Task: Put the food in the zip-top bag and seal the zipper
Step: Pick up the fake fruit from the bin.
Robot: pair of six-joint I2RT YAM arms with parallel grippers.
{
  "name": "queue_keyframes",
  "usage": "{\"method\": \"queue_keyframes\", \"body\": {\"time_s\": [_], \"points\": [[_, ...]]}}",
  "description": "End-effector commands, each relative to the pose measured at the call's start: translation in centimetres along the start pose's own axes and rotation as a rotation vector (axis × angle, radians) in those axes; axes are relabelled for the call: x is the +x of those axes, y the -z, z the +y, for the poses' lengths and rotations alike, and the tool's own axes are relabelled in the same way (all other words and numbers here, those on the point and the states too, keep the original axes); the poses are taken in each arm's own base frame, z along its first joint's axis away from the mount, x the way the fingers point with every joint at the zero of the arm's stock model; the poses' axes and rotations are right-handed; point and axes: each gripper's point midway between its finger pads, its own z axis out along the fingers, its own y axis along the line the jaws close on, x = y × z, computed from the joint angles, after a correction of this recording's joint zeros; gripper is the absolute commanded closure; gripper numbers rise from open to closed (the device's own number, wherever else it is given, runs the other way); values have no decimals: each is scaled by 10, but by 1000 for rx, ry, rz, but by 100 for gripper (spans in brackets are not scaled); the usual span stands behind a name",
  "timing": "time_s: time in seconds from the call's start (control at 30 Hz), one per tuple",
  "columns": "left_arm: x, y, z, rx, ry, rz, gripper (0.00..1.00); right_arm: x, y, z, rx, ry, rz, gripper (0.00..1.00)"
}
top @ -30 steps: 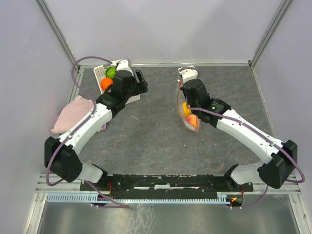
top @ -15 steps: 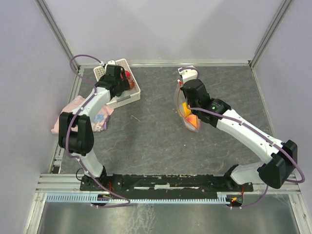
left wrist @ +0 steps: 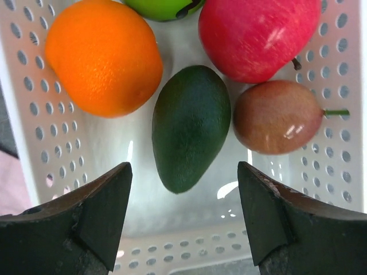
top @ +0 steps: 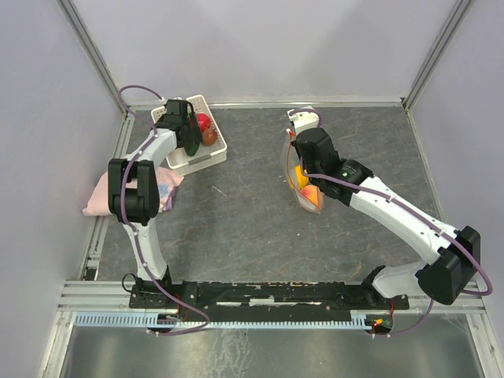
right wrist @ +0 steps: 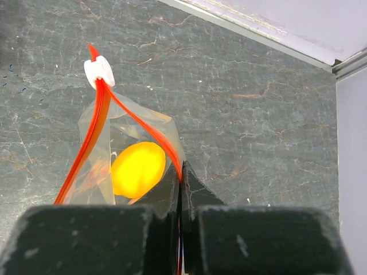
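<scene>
Jaws of the left gripper stood spread wide above the white perforated plastic basket, and we saw a dark green oval toy fruit lying between them, beside a round orange one, a red-pink one and a brownish one. We found the right gripper pressed together on the orange-red zipper strip of the clear floppy zip-top bag, well apart from the basket, with a round yellow toy fruit inside.

lt: bright, even; shdws soft; glare on basket flr
</scene>
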Motion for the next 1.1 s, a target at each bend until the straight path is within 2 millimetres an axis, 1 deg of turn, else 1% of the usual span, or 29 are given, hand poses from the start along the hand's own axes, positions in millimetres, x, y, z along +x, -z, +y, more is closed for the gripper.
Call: {"method": "queue_keyframes", "body": {"time_s": [0.0, 0.17, 0.4, 0.5, 0.57, 0.67, 0.77, 0.93, 0.97, 1.07], "points": [[-14, -19, -3, 20, -51, -18, 20, -17, 2, -3, 2, -36, -54, 99], [-12, -42, -1, 7, -73, 9, 20, -16, 0, -2, -2, -30, -50, 98], [-7, -62, -3, 11, -105, 31, 21, -13, -4, 3, -13, -13, -37, 99], [-5, -66, -5, 17, -114, 37, 24, -13, -4, 4, -16, -10, -35, 99], [-4, -65, -5, 24, -114, 39, 30, -13, -4, 4, -16, -11, -35, 98], [-5, -57, -7, 40, -110, 35, 42, -13, -3, 3, -15, -12, -36, 98], [-5, -44, -9, 61, -96, 22, 51, -14, -3, 3, -18, -12, -37, 98], [-12, -12, -14, 110, -55, -20, 57, -17, 0, 2, -21, -18, -41, 99], [-17, -1, -15, 122, -44, -37, 57, -18, 1, 1, -20, -21, -43, 99], [-23, 24, -21, 163, -21, -75, 59, -18, 2, 1, -22, -21, -40, 99]]}}
